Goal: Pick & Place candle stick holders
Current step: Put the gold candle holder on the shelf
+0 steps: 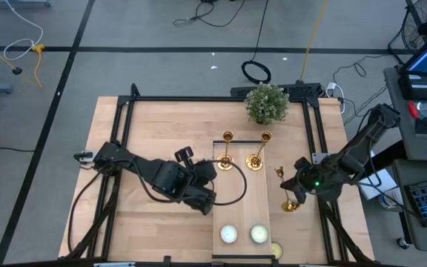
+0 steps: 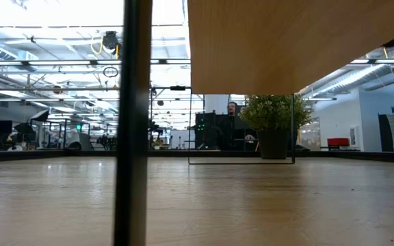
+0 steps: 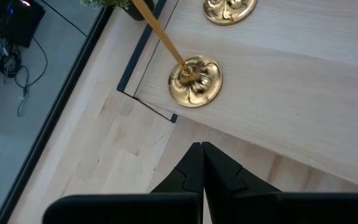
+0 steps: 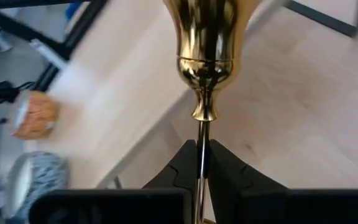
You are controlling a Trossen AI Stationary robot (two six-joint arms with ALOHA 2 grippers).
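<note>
From above, the left hand was seen closed and empty beside the pale board, just short of two brass candle stick holders standing upright on it. The right hand was clamped on a third holder over the wooden desk. In the right wrist view, the thin shiny stem was pinched between the dark fingers, below its flared cup.

- From above I get even, soft light on the table, with faint shadows.
- My low camera looks into bright ceiling lights; the near post is dark and blurred.
- The brass candle stick holder glints, blurred close up.
</note>
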